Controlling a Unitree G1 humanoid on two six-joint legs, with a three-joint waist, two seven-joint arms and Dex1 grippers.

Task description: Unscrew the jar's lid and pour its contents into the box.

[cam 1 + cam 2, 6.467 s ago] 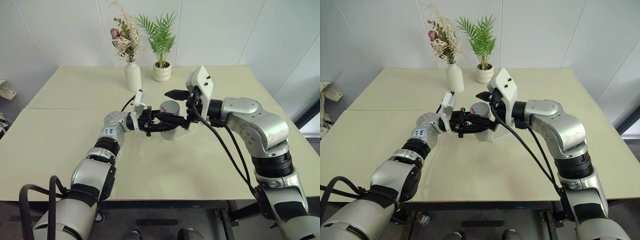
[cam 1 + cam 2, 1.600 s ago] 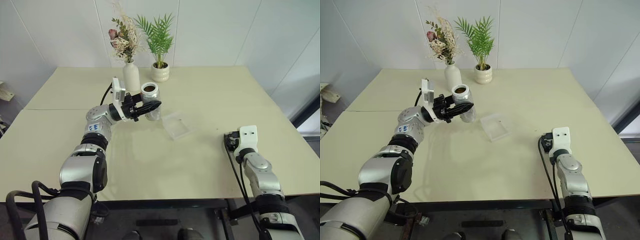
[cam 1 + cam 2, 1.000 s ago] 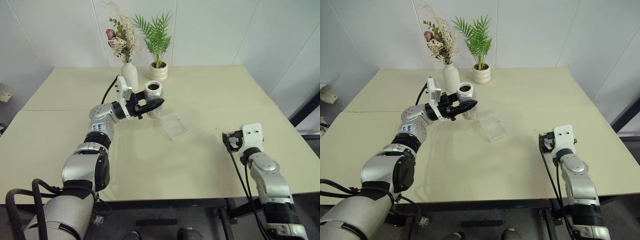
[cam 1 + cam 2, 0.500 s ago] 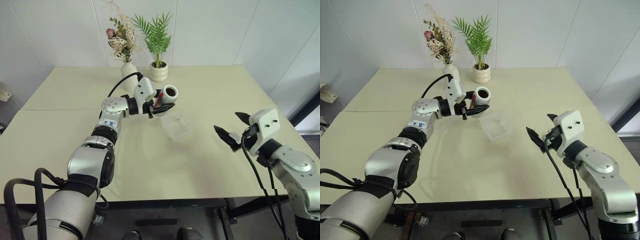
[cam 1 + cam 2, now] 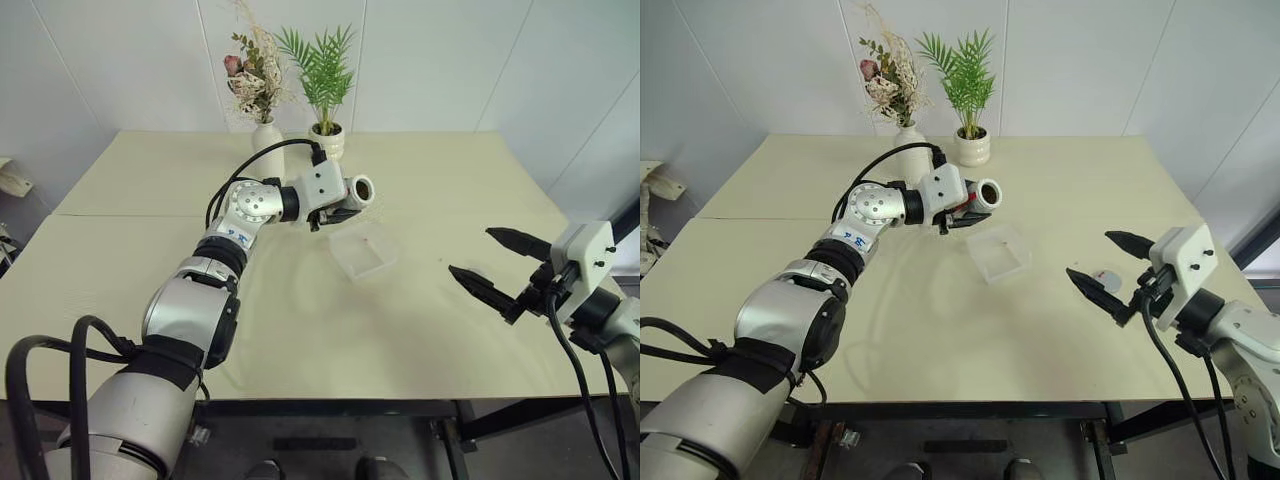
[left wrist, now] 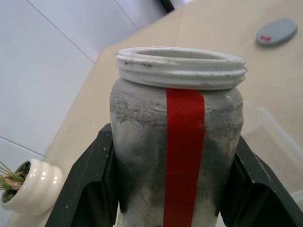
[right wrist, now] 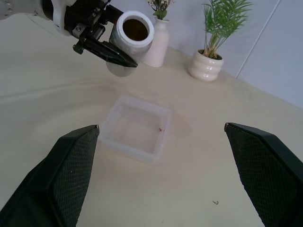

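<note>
Head views: the left tool is clamped shut on the jar, held tipped on its side in the air at about eleven o'clock from the box, mouth open towards the right. The jar looks small, light and rigid (probably slick-walled), so a grip across its middle seems the sound place. The right tool hangs wide open and empty at four o'clock from the box, and the lid lies on the table just behind it.

Left wrist view: both black fingers press the jar's flanks either side of its red label stripe; the lid lies far off.

Right wrist view: splayed fingers frame the box, which holds a tiny speck (too small to name).
</note>
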